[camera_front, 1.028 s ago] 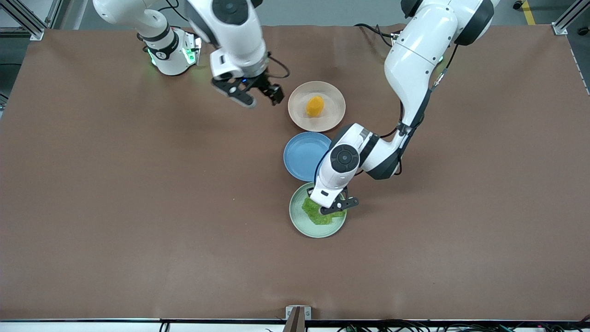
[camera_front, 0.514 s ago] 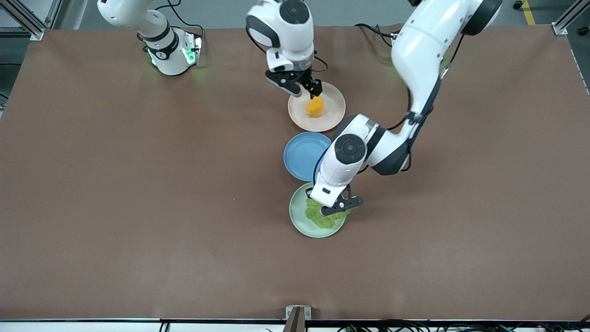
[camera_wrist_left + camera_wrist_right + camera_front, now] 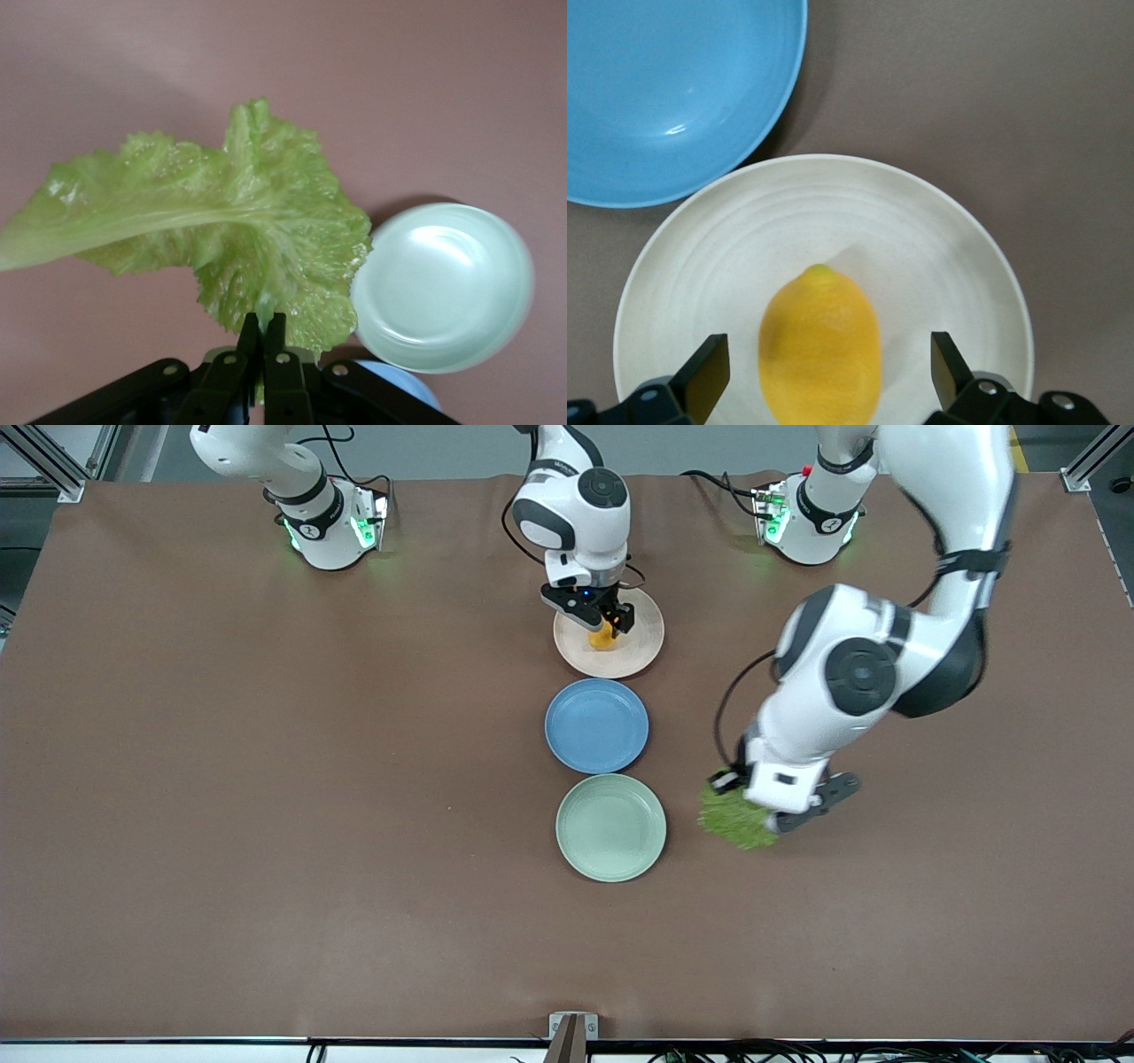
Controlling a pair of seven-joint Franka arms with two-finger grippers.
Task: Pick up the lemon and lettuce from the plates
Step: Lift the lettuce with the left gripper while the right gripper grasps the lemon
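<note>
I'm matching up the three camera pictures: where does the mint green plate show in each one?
Front view: mint green plate, nearest the camera in the row of plates.
Left wrist view: on the right side, beside the hanging lettuce.
Right wrist view: not in it.
Shared landmark: blue plate.

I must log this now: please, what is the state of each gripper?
Left gripper: closed on the lettuce, over the table beside the mint plate.
Right gripper: open around the lemon on the beige plate.
</note>
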